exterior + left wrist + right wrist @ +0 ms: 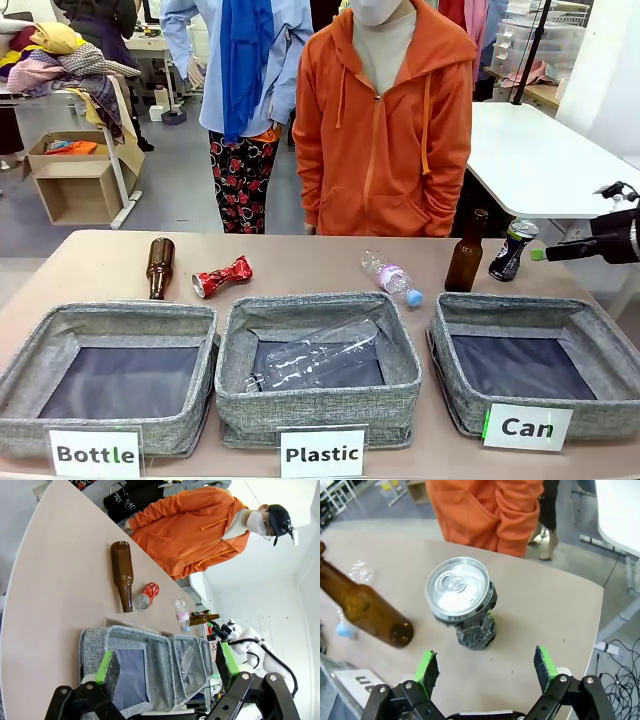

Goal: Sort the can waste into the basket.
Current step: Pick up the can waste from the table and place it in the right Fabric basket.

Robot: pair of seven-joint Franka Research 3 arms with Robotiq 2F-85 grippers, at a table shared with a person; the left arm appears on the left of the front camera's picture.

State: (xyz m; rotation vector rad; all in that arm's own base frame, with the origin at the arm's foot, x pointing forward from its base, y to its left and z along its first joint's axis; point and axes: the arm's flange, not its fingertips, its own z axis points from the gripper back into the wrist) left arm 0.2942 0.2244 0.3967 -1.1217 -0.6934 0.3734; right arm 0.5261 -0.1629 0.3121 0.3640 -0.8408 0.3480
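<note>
Front cam: robot's side, looks across table (90, 270). L wrist cam: high, rolled sideways, sees whole table. R wrist cam: close above dark can (462, 600), also in front view.

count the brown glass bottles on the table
2. The lying bottle is behind the Bottle bin, beside the crushed red can; the upright bottle is behind the Can bin, beside the dark can.

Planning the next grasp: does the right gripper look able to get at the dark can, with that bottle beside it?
Probably yes. The right gripper is open, facing the dark can with nothing between; the bottle stands apart, off to one side.
</note>
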